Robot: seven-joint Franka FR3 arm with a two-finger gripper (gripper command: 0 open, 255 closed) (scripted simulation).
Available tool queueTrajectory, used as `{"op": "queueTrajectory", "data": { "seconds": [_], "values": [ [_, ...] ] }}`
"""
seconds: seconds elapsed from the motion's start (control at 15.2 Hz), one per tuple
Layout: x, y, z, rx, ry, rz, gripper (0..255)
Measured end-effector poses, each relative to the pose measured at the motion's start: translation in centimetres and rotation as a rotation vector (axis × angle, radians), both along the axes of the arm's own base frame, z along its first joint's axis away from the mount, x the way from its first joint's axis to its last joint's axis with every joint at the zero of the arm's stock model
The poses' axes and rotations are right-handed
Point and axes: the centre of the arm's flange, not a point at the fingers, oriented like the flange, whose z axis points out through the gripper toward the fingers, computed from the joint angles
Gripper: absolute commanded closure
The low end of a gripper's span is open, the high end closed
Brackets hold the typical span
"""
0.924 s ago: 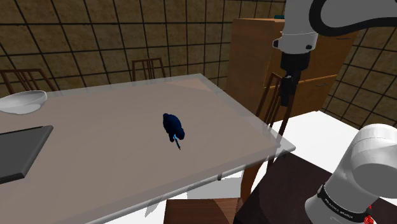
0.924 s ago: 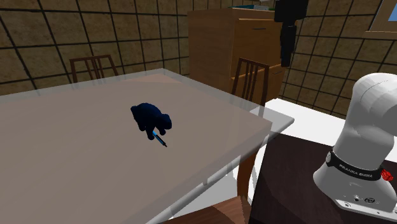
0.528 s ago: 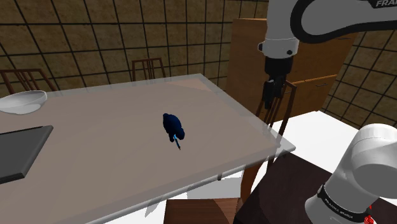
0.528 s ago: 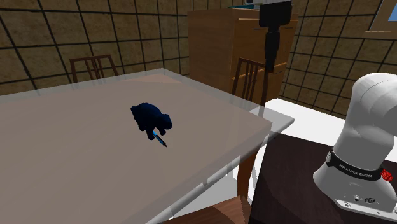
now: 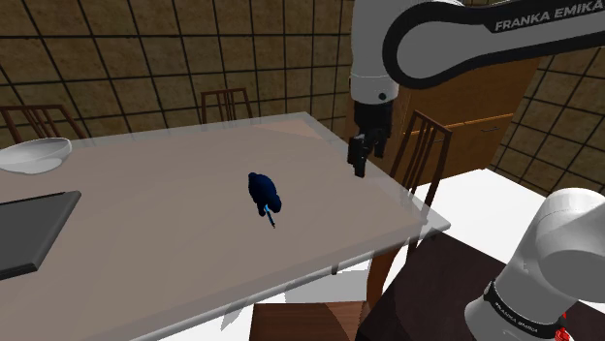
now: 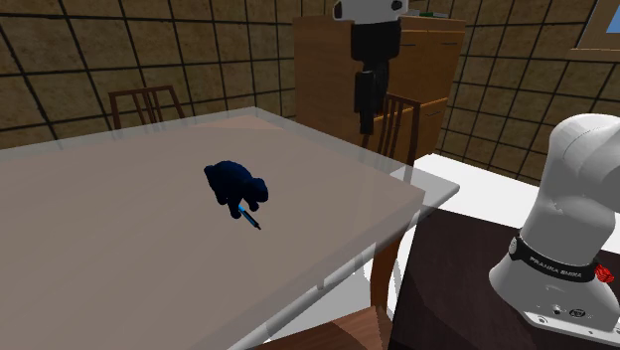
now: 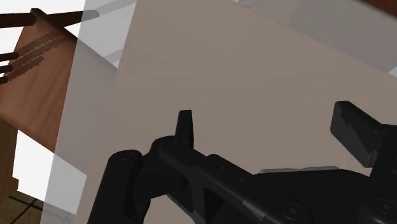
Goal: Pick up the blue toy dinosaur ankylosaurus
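Observation:
The dark blue toy dinosaur (image 5: 263,193) lies near the middle of the pale table (image 5: 175,223), with a thin light-blue pen-like object beside it pointing toward the near edge. The second exterior view has the dinosaur (image 6: 236,186) at the table's centre. My black gripper (image 5: 359,163) hangs above the table's right part in the shoulder view, well to the right of the toy and not touching it. It also appears upright above the table's far corner (image 6: 366,124). In the wrist view the gripper (image 7: 267,130) is open, its fingers (image 7: 184,127) apart over bare tabletop with nothing between them.
A white bowl (image 5: 34,153) and a dark flat tray (image 5: 29,231) sit at the shoulder view's left. A wooden chair (image 5: 424,155) stands at the table's right edge, in front of a wooden cabinet (image 5: 485,107). Another chair (image 5: 225,103) is behind the table.
The arm has swung to the shoulder view's left and lower, carrying the gripper from beyond the table's edge by the chair to above the tabletop. The dinosaur has not moved.

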Motion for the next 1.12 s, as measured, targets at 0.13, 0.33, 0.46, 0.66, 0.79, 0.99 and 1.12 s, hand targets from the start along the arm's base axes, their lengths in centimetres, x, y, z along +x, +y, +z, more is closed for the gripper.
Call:
{"op": "queueTrajectory", "data": {
  "seconds": [0.13, 0.33, 0.46, 0.66, 0.79, 0.99, 1.12],
  "values": [
    [1.7, 2.0, -0.6, -0.005, -0.012, -0.005, 0],
    [3.9, 4.9, -1.7, -0.012, -0.028, -0.012, 0],
    [5.8, 6.8, -2.3, -0.016, -0.040, -0.017, 0],
    [8.1, 9.5, -2.8, -0.023, -0.058, -0.024, 0],
    [9.8, 11.3, -3.3, -0.027, -0.069, -0.029, 0],
    [12.4, 14.1, -4.4, -0.034, -0.086, -0.037, 0],
    [14.3, 15.9, -4.9, -0.038, -0.097, -0.042, 0]
  ]
}}
